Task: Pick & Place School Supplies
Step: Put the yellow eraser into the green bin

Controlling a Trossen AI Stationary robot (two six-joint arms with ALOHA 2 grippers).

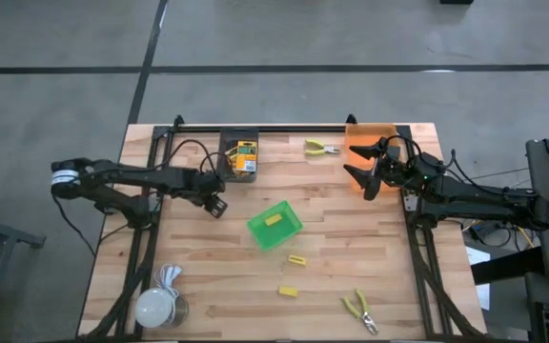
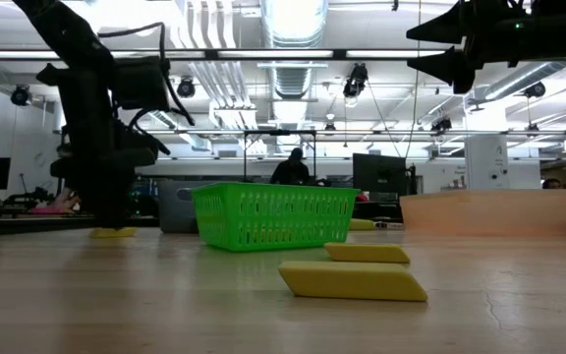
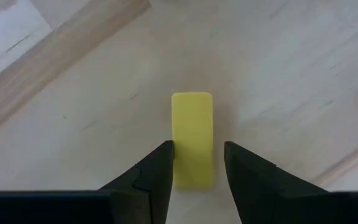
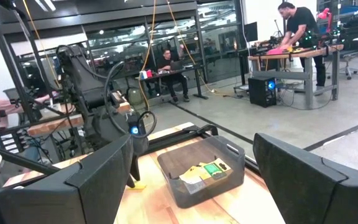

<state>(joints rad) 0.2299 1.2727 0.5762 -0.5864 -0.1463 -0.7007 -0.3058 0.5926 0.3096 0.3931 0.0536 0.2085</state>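
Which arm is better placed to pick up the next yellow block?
The left. Its left gripper is open and straddles a yellow block on the table, while the right gripper hangs open above the orange bin.

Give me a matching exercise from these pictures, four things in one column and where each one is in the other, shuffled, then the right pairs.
Things:
1. crayon boxes
2. left gripper
3. right gripper
4. lone yellow block

Places:
A. in the green basket
B. in the grey bin
C. raised, open, by the orange bin
D. low at the table, fingers either side of a yellow block

Pairs: 1-B, 2-D, 3-C, 4-A
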